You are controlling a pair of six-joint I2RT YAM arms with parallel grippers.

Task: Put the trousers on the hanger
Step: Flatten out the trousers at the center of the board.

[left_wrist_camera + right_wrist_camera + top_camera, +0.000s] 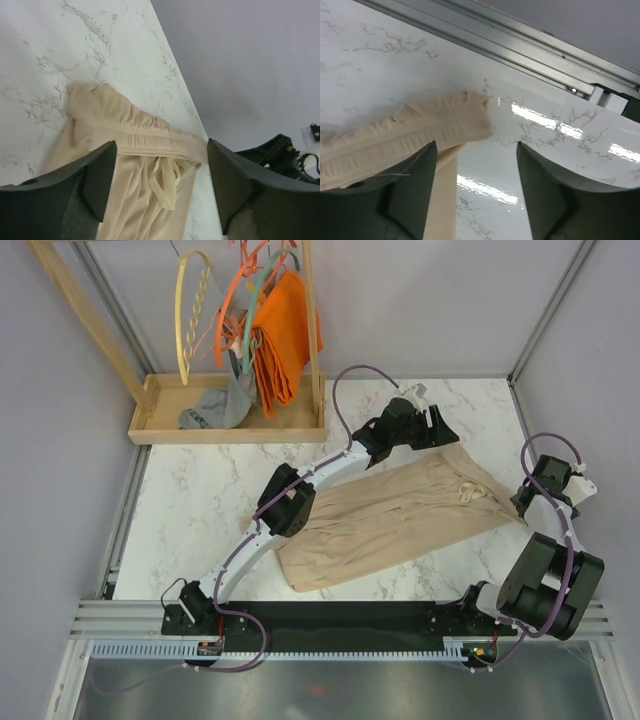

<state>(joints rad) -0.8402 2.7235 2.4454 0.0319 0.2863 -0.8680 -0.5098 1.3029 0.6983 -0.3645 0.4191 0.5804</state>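
Note:
The beige trousers [390, 520] lie flat on the marble table, waistband at the right, legs running down to the left. My left gripper [432, 428] is open just above the far corner of the waistband; its wrist view shows the gathered waistband [150, 137] and drawstring [167, 182] between the open fingers. My right gripper [527, 498] is open beside the near end of the waistband [405, 135], which lies by its left finger [395, 195]. The pale yellow hanger [193, 315] with the twisted bar hangs on the wooden rack at the back left.
The wooden rack's tray [160, 430] stands at the back left with a grey garment [215, 405] in it. An orange cloth [285, 335] and orange and teal hangers [245, 290] hang beside the yellow one. Grey walls and a metal rail [510, 40] bound the table.

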